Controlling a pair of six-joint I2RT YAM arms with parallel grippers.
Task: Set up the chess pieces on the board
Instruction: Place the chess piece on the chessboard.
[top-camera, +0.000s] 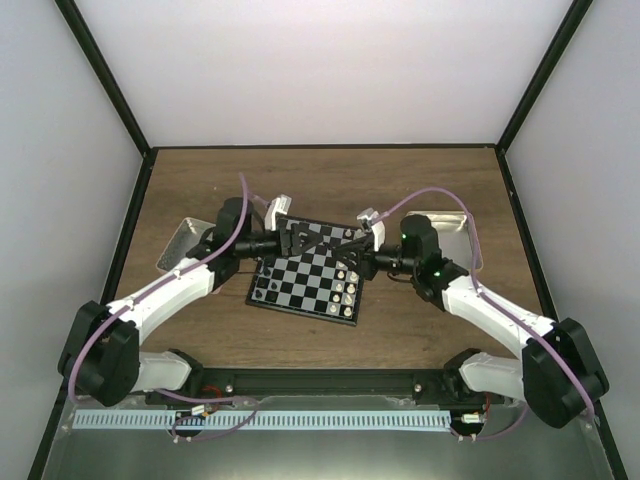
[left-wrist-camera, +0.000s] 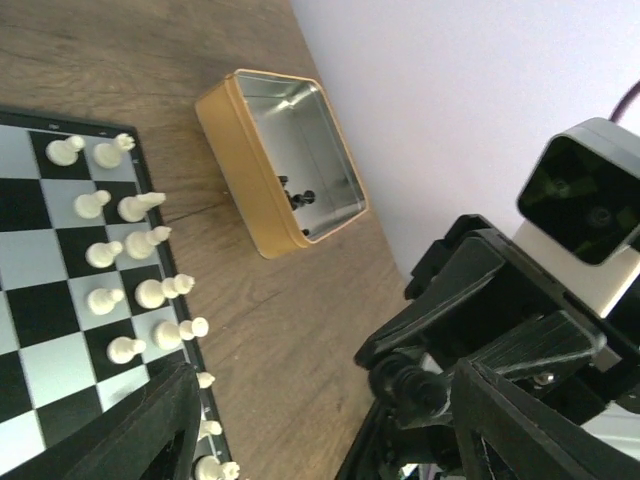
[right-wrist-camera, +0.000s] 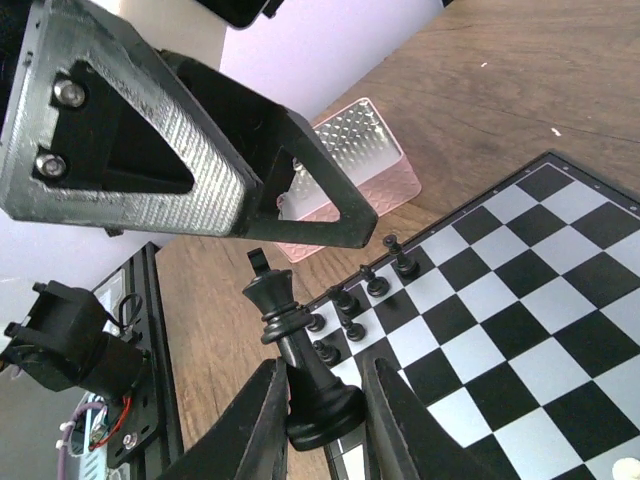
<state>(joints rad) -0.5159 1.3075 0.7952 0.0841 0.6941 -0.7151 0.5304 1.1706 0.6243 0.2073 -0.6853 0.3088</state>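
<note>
operator: report the held piece.
unit: tall black plastic chessman with a crowned top (right-wrist-camera: 300, 345) is clamped by its base in my right gripper (right-wrist-camera: 320, 385), tilted, high over the inner squares of the small square black-and-pale chessboard (right-wrist-camera: 520, 300). contact with the board: none.
operator: other pieces?
unit: small black plastic chessmen (right-wrist-camera: 347, 300) stand on squares at one rim, well away from the held one. tiny white chessmen (left-wrist-camera: 147, 241) stand in two files at the opposite rim. a small dark piece (left-wrist-camera: 303, 197) lies in the tan metal tray (left-wrist-camera: 240, 170).
operator: left side?
unit: my left gripper (top-camera: 318, 238) has its jaws apart, over the board, close to the right gripper. the pink-rimmed clear box (right-wrist-camera: 350, 165) sits on the wooden table (top-camera: 420, 320) beyond the black side.
</note>
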